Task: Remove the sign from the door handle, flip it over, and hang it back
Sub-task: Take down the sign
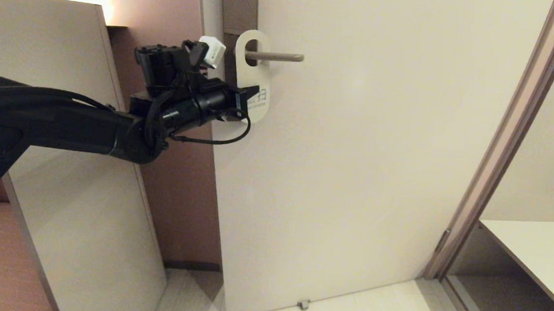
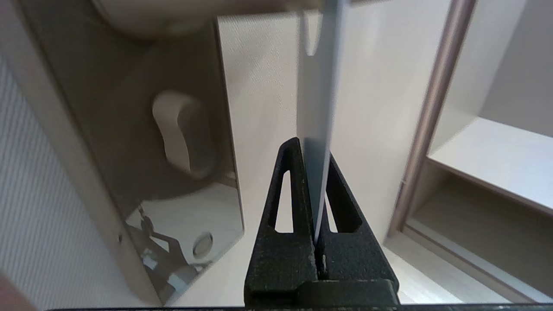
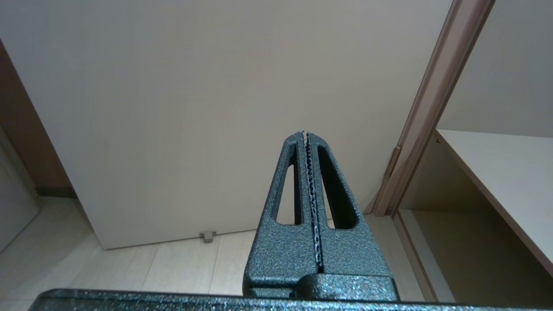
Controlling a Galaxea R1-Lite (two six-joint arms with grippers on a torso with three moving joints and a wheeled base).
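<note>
My left gripper (image 1: 250,100) is clamped on the door hanger sign (image 1: 256,71), hiding part of its lower print; my right gripper (image 3: 306,134) is closed, empty.

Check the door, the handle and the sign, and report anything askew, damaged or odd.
Nothing stands out. The sign hangs on the door handle by its cutout, flat and unbent, with the left tool shut on its lower part. The door shows no marks or damage. The right tool is parked, shut and holding nothing.
</note>
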